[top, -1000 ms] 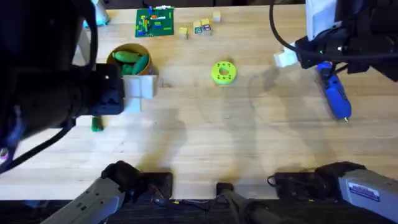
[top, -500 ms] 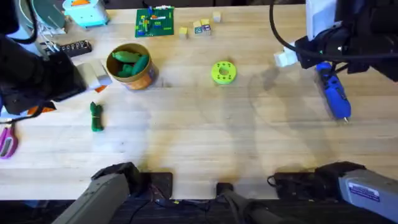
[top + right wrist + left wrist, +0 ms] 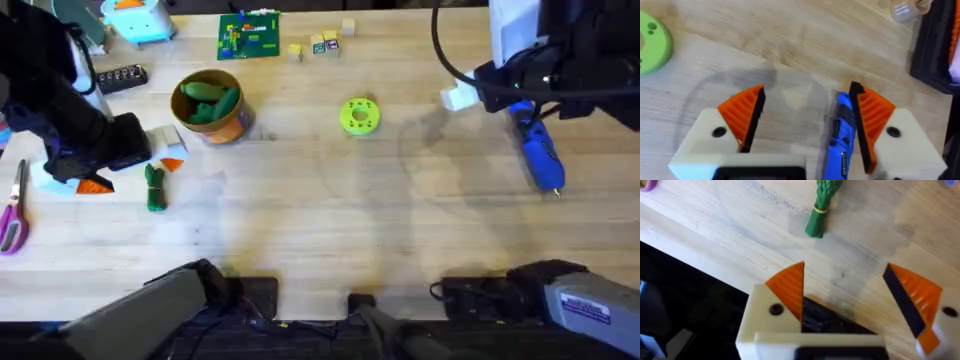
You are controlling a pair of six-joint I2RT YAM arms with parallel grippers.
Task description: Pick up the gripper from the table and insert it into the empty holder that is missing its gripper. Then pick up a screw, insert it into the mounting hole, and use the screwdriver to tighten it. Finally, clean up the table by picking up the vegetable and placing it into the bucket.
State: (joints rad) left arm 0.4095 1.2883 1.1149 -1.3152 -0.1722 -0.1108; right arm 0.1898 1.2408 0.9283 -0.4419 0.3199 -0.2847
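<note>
A: Okay, the vegetable (image 3: 153, 187), where and how does it handle?

B: A green bundle lying flat at about 9 o'clock on the table (image 3: 330, 230), just beside the left gripper (image 3: 165, 150). It looks light, probably rubbery and stiff enough. A pinch across the banded middle seems best, since the tips may flex.

A: Gripper states?

B: Left gripper jaws wide apart, empty, hovering over the near left edge in the wrist view. Right gripper (image 3: 807, 112) open too, with the screwdriver (image 3: 538, 150) beside one orange pad, not clamped.

A: Screwdriver feel?

B: Blue, rigid, smooth barrel, likely slippery and top-heavy. Grab mid-barrel, at roughly 3 o'clock on the table.

A: Bucket (image 3: 209, 106)?

B: At 10 o'clock, near the vegetable, already holding green pieces.

A: Room to move?

B: Middle is open wood. The green disc (image 3: 360, 116) sits toward 12 o'clock. Scissors (image 3: 14, 215) crowd the left edge, so there's little margin.
</note>
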